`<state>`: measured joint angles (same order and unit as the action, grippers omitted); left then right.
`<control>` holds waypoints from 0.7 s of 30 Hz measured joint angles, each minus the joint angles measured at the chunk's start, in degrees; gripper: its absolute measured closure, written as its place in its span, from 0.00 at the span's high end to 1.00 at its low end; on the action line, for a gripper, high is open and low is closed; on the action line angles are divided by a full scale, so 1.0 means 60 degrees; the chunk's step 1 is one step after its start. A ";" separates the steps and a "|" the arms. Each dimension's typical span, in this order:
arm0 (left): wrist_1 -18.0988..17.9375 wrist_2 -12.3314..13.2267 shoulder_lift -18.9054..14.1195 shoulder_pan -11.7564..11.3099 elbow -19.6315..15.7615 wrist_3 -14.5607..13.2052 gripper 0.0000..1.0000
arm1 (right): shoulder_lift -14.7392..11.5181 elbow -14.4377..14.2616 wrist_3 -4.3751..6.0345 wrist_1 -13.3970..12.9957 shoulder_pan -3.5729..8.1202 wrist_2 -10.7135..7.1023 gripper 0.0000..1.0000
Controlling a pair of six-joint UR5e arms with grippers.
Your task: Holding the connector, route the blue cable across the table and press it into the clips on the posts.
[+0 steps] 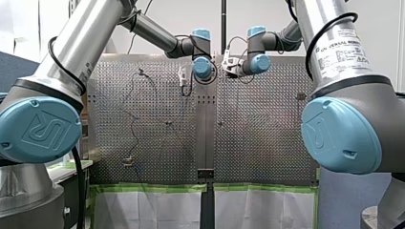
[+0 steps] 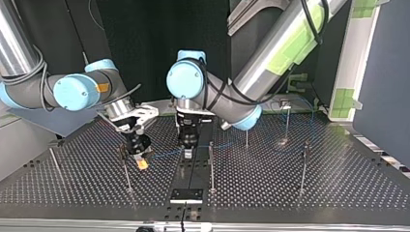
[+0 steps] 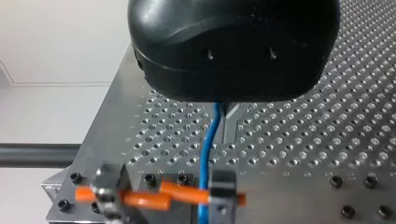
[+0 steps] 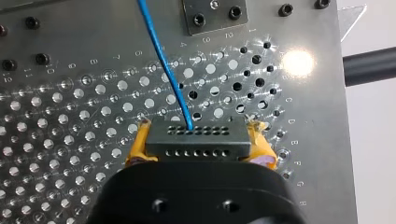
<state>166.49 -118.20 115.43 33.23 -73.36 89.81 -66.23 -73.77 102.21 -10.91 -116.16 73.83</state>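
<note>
The two arms meet over the middle of the bench (image 2: pixel 338 179), toward its far side in the front view and in the centre of the frame in the top view. The right gripper (image 4: pixel 198 144) has its jaws closed on the connector (image 4: pixel 196 133), a dark block with two rows of small holes, and a yellow pad (image 4: pixel 137 147) presses on each end of it. The blue cable (image 4: pixel 163 56) comes out of the connector's face and runs straight ahead of that gripper over the perforated plate. In the top view this gripper hangs left of centre with the connector well above the bench. From there the cable stretches right to the left gripper (image 2: pixel 187 151), which points straight down at the seam between the two plates. In the left wrist view the cable drops from under that gripper's black body and runs ahead to some blurred orange pieces (image 3: pixel 187 193) and dark blocks. I cannot tell whether the left jaws are open or closed. Thin posts (image 2: pixel 303 169) stand upright across the bench, one just right of the left gripper, others well apart toward the right and lower left of the top view.
</note>
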 joint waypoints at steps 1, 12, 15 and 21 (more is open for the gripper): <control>0.0008 -0.0005 0.0000 0.0014 0.0000 0.0034 0.00 | 0.0000 -0.0001 0.0005 0.0001 0.0000 -0.0002 0.00; 0.0331 -0.0594 -0.0048 0.0206 -0.0268 0.0328 0.00 | 0.0001 -0.0004 -0.0026 0.0227 -0.0035 -0.0013 0.00; 0.0176 -0.0800 -0.0214 0.0226 -0.0489 0.0452 0.00 | 0.0000 -0.0005 -0.0035 0.0360 -0.0049 -0.0014 0.00; -0.0324 -0.0904 -0.0717 0.0240 -0.1012 0.0643 0.00 | -0.0001 -0.0186 -0.0082 0.0575 -0.0099 -0.0014 0.00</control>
<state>164.55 -123.62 111.13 34.67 -79.44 93.67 -66.23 -74.88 101.71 -7.46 -116.75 73.75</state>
